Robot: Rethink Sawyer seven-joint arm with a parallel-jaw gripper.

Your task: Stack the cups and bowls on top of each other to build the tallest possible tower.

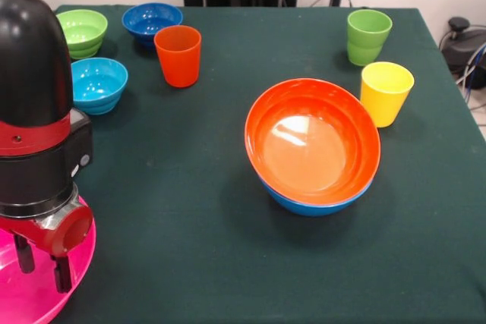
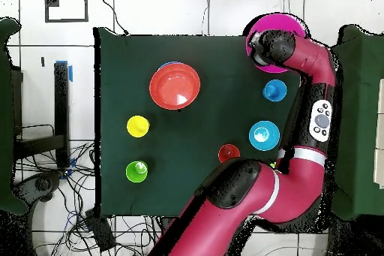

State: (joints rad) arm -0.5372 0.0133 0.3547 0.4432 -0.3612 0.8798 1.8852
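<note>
My gripper (image 1: 42,263) hangs at the near left table corner with its two dark fingers (image 1: 61,273) apart, open, reaching down inside the wide pink bowl (image 1: 15,303). In the overhead view the arm's end covers part of that pink bowl (image 2: 285,24). The large orange bowl (image 1: 315,142) sits nested in the large blue bowl (image 1: 311,204), tilted, at mid table. The orange cup (image 1: 178,55), green cup (image 1: 368,36) and yellow cup (image 1: 386,92) stand upright. The small green (image 1: 82,32), dark blue (image 1: 152,19) and light blue (image 1: 99,85) bowls sit at the far left. The light blue cup is seen only in the overhead view.
The table (image 1: 190,210) is covered in dark green cloth. The pink bowl sits at its corner, partly over the edge in the overhead view. The arm (image 2: 307,103) runs along that side of the table, above the small bowls. Cables lie off the table's other side (image 2: 45,170).
</note>
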